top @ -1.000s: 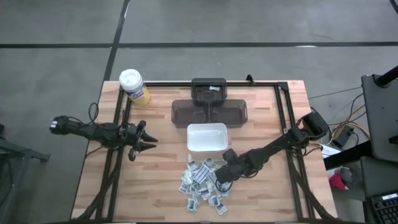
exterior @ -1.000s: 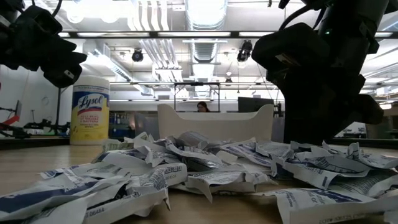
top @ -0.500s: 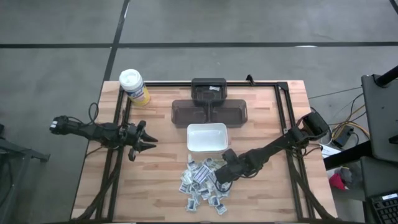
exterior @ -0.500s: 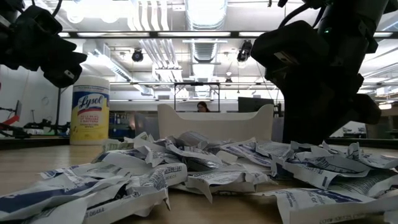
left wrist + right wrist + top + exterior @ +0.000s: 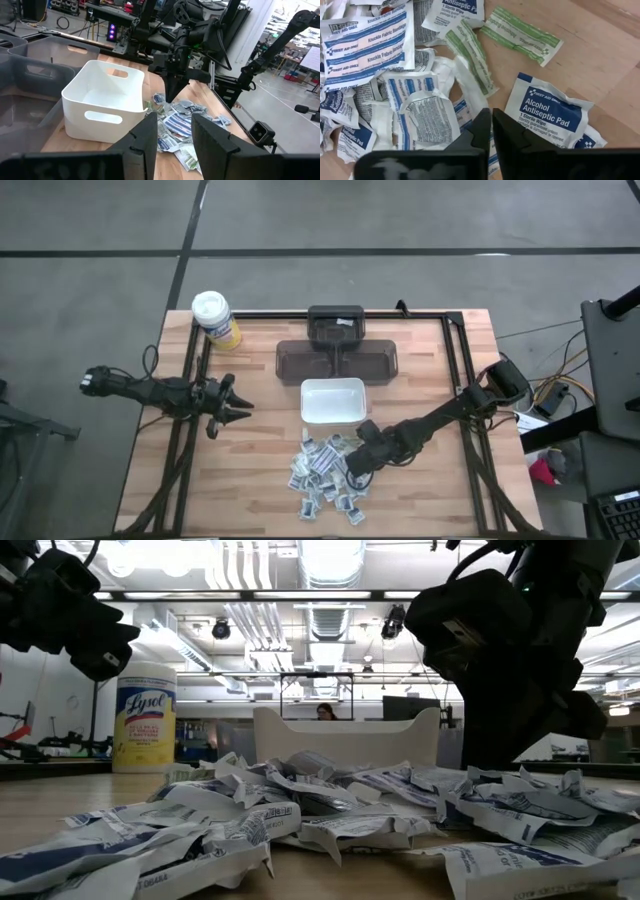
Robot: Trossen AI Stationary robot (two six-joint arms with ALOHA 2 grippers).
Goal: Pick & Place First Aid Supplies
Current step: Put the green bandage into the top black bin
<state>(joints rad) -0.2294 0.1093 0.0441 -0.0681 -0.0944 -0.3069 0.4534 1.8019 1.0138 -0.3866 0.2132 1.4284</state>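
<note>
The first aid supplies (image 5: 325, 470) are small white packets with blue or green print, heaped flat on the wooden table just in front of the white dish (image 5: 333, 402). My right gripper (image 5: 352, 475) slants down into the right side of the heap, its fingers shut (image 5: 491, 117). It shows in the low view as a dark mass over the packets (image 5: 500, 755). My left gripper (image 5: 235, 405) hovers open above the table's left part, pointing level toward the dish (image 5: 100, 100), with nothing between its fingers (image 5: 175, 135). My right gripper comes at the heap from above, slanting down from the table's right side. Its shut fingertips meet on the end of a white packet (image 5: 476, 102) in the heap. The fingers hide the exact spot. The packet lies on the heap.
A yellow canister with a white lid (image 5: 215, 318) stands at the far left corner. Dark grey bins (image 5: 337, 360) sit behind the dish. Black rails (image 5: 455, 350) run along the table's sides and far edge. Bare wood lies left and right of the heap.
My right gripper has stayed over the heap, and its fingers have shut there: in the low view its lower part is narrower than before. The packets beside it look much the same. My left arm has kept still.
</note>
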